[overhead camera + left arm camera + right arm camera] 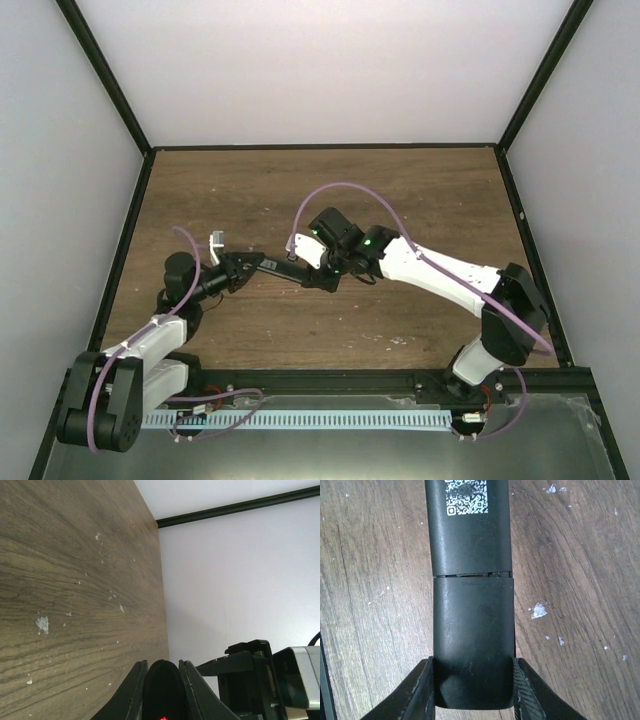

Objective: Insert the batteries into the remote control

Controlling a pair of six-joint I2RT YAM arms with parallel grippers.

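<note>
Over the wooden table (400, 200), the remote control (278, 266) lies just off centre toward 9 o'clock, held at both ends. My right gripper (472, 680) clamps its cover end; my left gripper (162, 667) is clenched on the other. Only my right wrist view shows its QR code (466, 495), at 12 o'clock, too blurred to read

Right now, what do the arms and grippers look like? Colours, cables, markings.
Left arm and right arm: white shells, black joints, a lilac cable looping along each. Green lights on the right wrist. Left gripper and right gripper: black, tapered fingers, ribbed on the inner faces. No markings legible.
</note>
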